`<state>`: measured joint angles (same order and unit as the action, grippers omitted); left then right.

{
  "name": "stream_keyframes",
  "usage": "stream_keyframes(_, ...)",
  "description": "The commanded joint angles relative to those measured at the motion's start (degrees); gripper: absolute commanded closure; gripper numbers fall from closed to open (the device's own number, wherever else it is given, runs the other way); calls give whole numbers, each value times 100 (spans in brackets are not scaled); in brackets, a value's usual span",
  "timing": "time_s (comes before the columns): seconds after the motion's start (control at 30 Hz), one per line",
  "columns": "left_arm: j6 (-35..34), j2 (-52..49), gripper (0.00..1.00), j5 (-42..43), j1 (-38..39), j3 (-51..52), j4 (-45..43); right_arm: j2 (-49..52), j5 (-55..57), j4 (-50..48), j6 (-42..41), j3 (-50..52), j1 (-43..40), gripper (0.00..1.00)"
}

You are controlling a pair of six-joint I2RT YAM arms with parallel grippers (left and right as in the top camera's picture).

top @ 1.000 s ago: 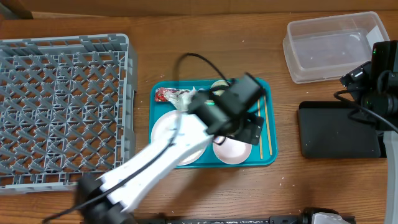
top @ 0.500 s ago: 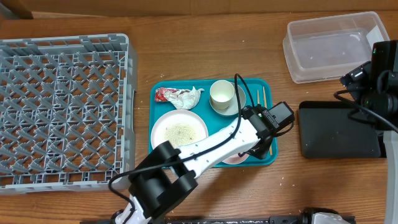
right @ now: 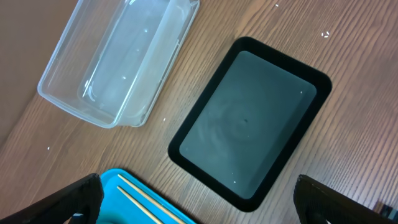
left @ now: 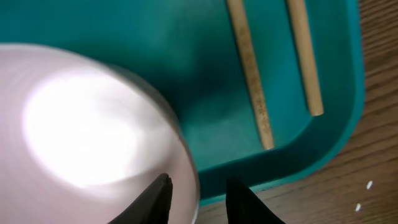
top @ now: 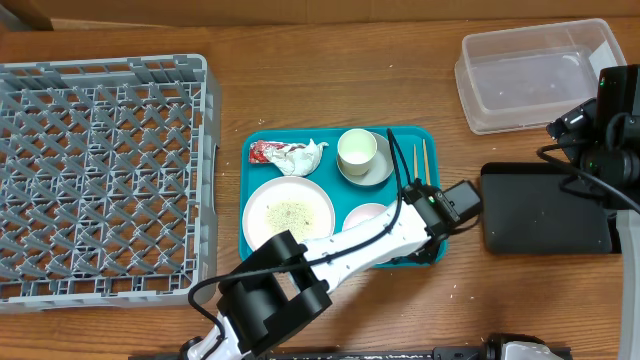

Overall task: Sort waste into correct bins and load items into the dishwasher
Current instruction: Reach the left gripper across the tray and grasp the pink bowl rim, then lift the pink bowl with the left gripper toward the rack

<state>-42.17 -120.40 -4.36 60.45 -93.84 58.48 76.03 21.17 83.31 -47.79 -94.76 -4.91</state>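
The left arm stretches slantwise from bottom centre toward the right, the left end effector pointing down with its fingers a narrow gap apart, while the right arm sits at the right edge, the right end effector spread wide.

The left arm lies over the teal tray's near right corner, barring that side of the pale bowl. Bare desk stands open between teal tray, clear tub and black tray. The right arm hangs at the black tray's right end.
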Motion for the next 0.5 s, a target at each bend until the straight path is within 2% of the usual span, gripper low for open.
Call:
stream_keyframes(0.0,-560,-120,68,-361,9,-72,85,-4,17,-24,-24,-46,-33,0)
stream_keyframes(0.23,-564,-120,74,-352,46,-72,129,-4,17,-24,-26,-46,-33,0)
stream_keyframes(0.47,-566,-120,85,-310,155,-72,129,-4,17,-24,-24,-46,-33,0)
